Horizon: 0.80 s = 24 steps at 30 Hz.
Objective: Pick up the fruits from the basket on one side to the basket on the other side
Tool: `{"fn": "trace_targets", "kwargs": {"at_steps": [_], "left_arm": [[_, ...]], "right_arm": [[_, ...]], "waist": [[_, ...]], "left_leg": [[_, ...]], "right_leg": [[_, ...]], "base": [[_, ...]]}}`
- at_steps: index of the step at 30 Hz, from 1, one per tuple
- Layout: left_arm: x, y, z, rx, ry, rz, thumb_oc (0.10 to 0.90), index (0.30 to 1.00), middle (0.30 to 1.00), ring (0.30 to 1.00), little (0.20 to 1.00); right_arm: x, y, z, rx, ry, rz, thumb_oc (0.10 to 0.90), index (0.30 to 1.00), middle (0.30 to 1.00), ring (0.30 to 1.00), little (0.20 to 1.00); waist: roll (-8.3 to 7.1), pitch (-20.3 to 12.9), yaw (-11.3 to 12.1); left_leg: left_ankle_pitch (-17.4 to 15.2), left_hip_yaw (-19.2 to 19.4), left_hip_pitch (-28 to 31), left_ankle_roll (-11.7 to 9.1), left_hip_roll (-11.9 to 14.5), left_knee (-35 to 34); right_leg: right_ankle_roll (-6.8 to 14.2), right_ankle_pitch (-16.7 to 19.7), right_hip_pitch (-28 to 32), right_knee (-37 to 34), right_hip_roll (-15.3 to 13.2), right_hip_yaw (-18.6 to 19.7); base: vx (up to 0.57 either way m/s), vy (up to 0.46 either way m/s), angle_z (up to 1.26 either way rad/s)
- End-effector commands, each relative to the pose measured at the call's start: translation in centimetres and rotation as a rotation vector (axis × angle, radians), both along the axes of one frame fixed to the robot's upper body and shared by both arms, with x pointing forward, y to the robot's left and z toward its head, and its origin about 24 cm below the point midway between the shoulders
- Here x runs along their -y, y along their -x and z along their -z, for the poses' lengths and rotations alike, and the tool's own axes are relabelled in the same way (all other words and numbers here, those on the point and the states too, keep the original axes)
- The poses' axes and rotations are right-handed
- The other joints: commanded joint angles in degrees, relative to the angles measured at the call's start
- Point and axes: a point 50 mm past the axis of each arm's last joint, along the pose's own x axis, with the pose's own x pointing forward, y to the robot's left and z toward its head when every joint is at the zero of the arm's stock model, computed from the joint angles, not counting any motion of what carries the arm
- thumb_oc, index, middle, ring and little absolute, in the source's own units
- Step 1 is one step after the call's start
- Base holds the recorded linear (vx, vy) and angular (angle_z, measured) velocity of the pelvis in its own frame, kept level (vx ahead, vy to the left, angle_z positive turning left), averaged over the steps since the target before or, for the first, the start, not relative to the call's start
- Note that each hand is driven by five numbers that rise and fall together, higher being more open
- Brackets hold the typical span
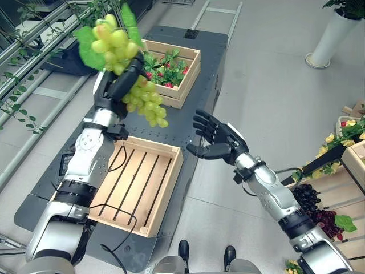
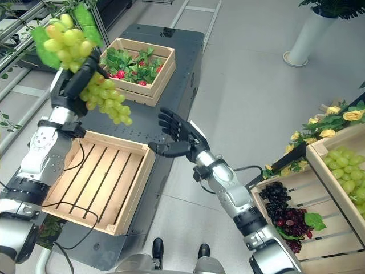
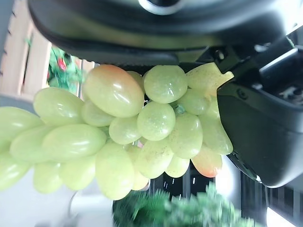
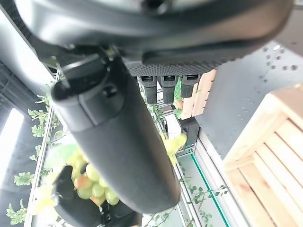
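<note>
Green grapes (image 1: pixel 134 85) hang high in the left robot hand (image 1: pixel 122 80), fingers curled round the bunch above the empty wooden crate (image 1: pixel 140 182) on the desk (image 1: pixel 194 85). Right eye view: the right robot hand (image 2: pixel 179 137) reaches open toward the grapes. Left wrist view: grip looks firm (pass the grapes to the right hand before loosening the fingers).

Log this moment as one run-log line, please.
left hand: shut on green grapes, raised | right hand: open, empty | near crate: empty | far crate: leafy red fruit
</note>
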Motion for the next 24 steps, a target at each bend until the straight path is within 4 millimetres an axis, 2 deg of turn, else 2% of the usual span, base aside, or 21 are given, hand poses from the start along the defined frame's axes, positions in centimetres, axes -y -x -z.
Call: {"fn": "trace_targets", "kwargs": {"at_steps": [1, 5, 7, 12, 24], "left_arm": [[2.9, 0.1, -6.7, 0.287, -0.027, 0.090, 0.400, 0.300, 0.300, 0.300, 0.300], [4.1, 0.3, -7.0, 0.304, -0.065, 0.118, 0.400, 0.300, 0.300, 0.300, 0.300], [5.6, 0.3, -7.0, 0.305, -0.088, 0.166, 0.400, 0.300, 0.300, 0.300, 0.300], [7.8, 0.2, -7.1, 0.319, -0.123, 0.234, 0.400, 0.300, 0.300, 0.300, 0.300], [10.8, 0.5, -7.4, 0.338, -0.209, 0.322, 0.400, 0.300, 0.300, 0.300, 0.300]], "right_arm": [[-1.3, -0.1, -3.2, 0.092, -0.137, -0.010, 0.800, 0.900, 0.900, 0.900, 0.900], [-1.3, -0.5, -4.0, 0.102, -0.133, -0.003, 0.800, 0.900, 0.900, 0.900, 0.900], [-1.7, -0.9, -4.8, 0.086, -0.168, -0.002, 0.800, 0.900, 0.900, 0.900, 0.900], [-2.9, -1.5, -5.7, 0.075, -0.184, -0.016, 0.800, 0.900, 0.900, 0.900, 0.900], [-4.8, -2.1, -7.3, 0.056, -0.240, -0.037, 0.800, 0.900, 0.900, 0.900, 0.900]], "waist": [[2.17, -12.36, -1.18], [2.03, -13.05, -1.54], [1.85, -13.78, -1.82], [1.83, -14.27, -1.86], [1.69, -15.02, -1.56]], "left_leg": [[-2.55, -1.93, -1.71, -2.19, -1.19, -0.42], [-2.64, -1.29, -1.53, -2.41, -0.79, -0.42], [-2.75, -0.97, -1.31, -2.63, -0.42, -0.42], [-2.89, -0.88, -1.00, -2.79, -0.16, -0.42], [-2.92, -1.17, -0.64, -2.88, 0.07, -0.42]], "right_leg": [[-2.26, 0.98, -2.55, 1.15, 0.17, -1.06], [-2.51, 1.15, -2.21, 0.44, 0.47, -0.89], [-2.74, 1.07, -1.89, 0.06, 0.78, -0.64], [-3.09, 0.75, -1.61, 0.04, 1.05, -0.47], [-3.19, 0.56, -1.15, 0.04, 1.11, -0.33]], "base": [[0.01, -0.054, -0.01], [0.01, -0.034, -0.02], [0.02, -0.051, -0.02], [0.00, -0.019, -0.04], [-0.01, -0.005, 0.00]]}}
